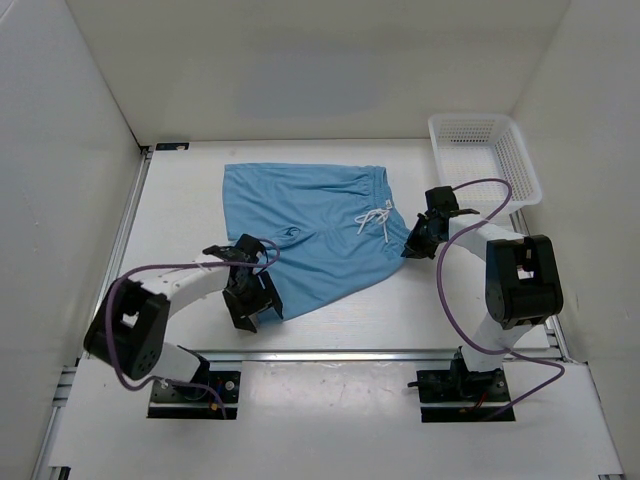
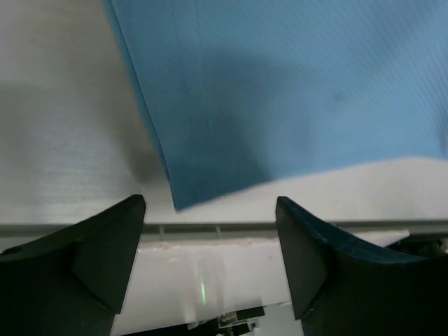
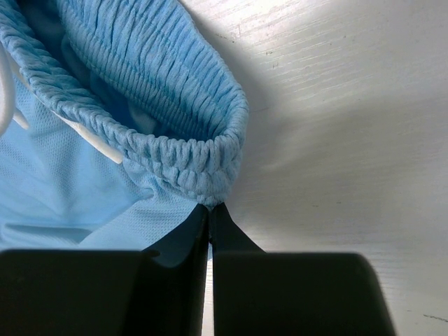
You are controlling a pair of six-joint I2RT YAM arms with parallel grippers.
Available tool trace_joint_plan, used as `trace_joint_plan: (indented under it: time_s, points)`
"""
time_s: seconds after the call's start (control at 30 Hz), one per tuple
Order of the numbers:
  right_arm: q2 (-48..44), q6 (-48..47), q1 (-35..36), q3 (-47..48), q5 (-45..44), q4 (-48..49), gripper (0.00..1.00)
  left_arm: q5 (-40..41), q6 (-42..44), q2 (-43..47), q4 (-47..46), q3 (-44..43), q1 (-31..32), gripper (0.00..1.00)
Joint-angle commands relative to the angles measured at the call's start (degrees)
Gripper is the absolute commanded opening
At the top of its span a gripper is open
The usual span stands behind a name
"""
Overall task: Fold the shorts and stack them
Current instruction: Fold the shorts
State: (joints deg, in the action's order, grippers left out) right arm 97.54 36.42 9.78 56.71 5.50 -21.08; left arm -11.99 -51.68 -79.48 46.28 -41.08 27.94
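We find the shorts (image 1: 310, 230) lying flat on the table (image 1: 180, 230). Their long axis runs across it from side to side: the gathered waistband (image 3: 175, 154) is at the right end and the leg hems at the left, with the white drawstring (image 1: 372, 220) loose on top near the waist. Each arm stands at its own end of the near edge, and that is the relation we think the coming fold depends on. The right gripper (image 1: 415, 240) sits at the near corner of the waistband. In its wrist view the fingers are pressed together with their tips against that corner, and to us they look to be nipping its very edge, since the elastic puckers up there. The left gripper (image 1: 252, 300) is nearer the hem end and its fingers are spread wide. From its wrist camera the near hem corner (image 2: 178, 199) lies between the tips, a little toward the left finger (image 2: 105, 245). We judge that the left arm must close on that corner. Only then can the two ends carry the near edge over to the far one along the long axis. A white basket (image 1: 520, 160) stands well apart at the far right.
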Motion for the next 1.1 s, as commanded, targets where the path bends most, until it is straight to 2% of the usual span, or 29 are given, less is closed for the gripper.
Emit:
trace_joint_plan:
  time_s: [0.0, 0.1, 0.17, 0.23, 0.27, 0.43, 0.73, 0.83, 0.93, 1.03, 1.07]
  points:
    - [-1.82, -1.09, -0.03, 0.52, -1.01, -1.42, 0.0, 1.18, -0.79, -2.95, -5.32, -0.58, 0.27, 0.81]
    - [-1.82, -1.62, -0.03, 0.51, -1.01, -1.42, 0.0, 1.18, -0.17, -5.16, -6.03, -0.58, 0.27, 0.75]
    - [-1.82, -1.62, -0.03, 0.51, -1.01, -1.42, 0.0, 2.75, -0.17, -5.95, -6.03, -0.58, 0.27, 0.49]
    - [-1.82, -1.62, -0.03, -0.02, -1.54, -1.42, 0.0, 3.81, -0.79, -5.95, -6.03, -0.58, -0.34, 0.2]
    - [-1.82, -1.62, -0.03, -0.02, -1.54, -1.42, 0.0, 3.81, -0.79, -4.99, -6.03, -0.58, -0.87, 0.1]
    - [-5.07, -1.62, -0.03, -2.39, -2.07, -4.14, 0.0, 3.29, 3.16, 1.6, -2.44, -0.49, -1.75, 0.1]
    - [-21.93, -1.0, 0.5, -13.28, -3.21, -10.55, 0.0, 3.91, 0.7, 19.17, 6.79, 2.32, -1.75, 0.1]
    - [-25.97, -1.0, 1.11, -14.78, -3.82, -13.62, 0.0, 3.9, 1.41, 21.21, 9.78, 2.32, -1.75, 0.1]
    - [-31.68, 0.22, 1.64, -15.49, -5.05, -16.87, 0.0, 5.83, 1.41, 21.74, 14.08, -3.11, -1.75, 0.1]
    - [-36.08, 0.23, 1.64, -13.04, -6.99, -19.43, 0.0, 10.66, 1.93, 20.69, 15.68, -13.21, -1.75, 0.1]
    - [-36.1, 0.23, 1.64, -11.9, -6.99, -20.65, 0.0, 11.19, 2.54, 19.64, 16.29, -15.85, -3.75, 0.1]
